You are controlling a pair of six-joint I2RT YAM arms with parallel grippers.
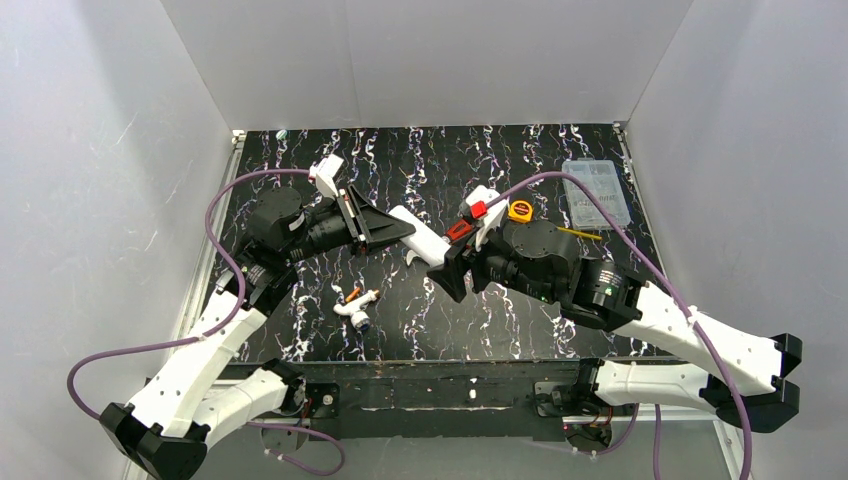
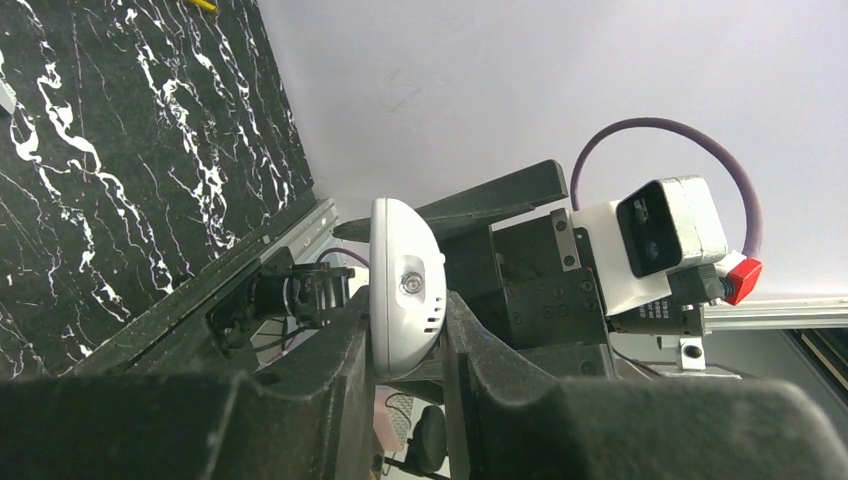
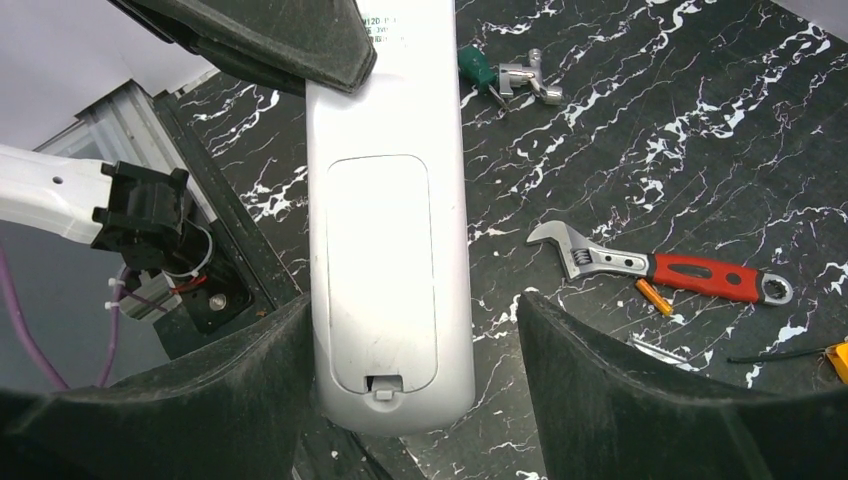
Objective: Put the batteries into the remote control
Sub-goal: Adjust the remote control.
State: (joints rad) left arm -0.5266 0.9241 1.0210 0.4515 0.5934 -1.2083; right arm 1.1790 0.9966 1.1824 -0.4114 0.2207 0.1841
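Observation:
The white remote control (image 1: 418, 234) hangs above the middle of the table, held by one end in my left gripper (image 1: 385, 225). In the left wrist view that gripper (image 2: 405, 330) is shut on the remote control (image 2: 403, 285), seen end-on. My right gripper (image 3: 410, 320) is open around the other end. Its left finger (image 3: 250, 370) lies against the remote control (image 3: 385, 200), and the right one stands apart. The remote's back faces this camera, with its cover (image 3: 380, 270) on. One orange battery (image 3: 655, 297) lies by the wrench. Another battery (image 1: 352, 293) lies near the table's front.
A red-handled wrench (image 3: 660, 270) and a green-handled tool (image 3: 500, 75) lie on the black marbled table (image 1: 540, 310). A white tube tool with a blue tip (image 1: 358, 312) lies front left. A clear plastic box (image 1: 597, 192) and a yellow tape measure (image 1: 520, 210) sit back right.

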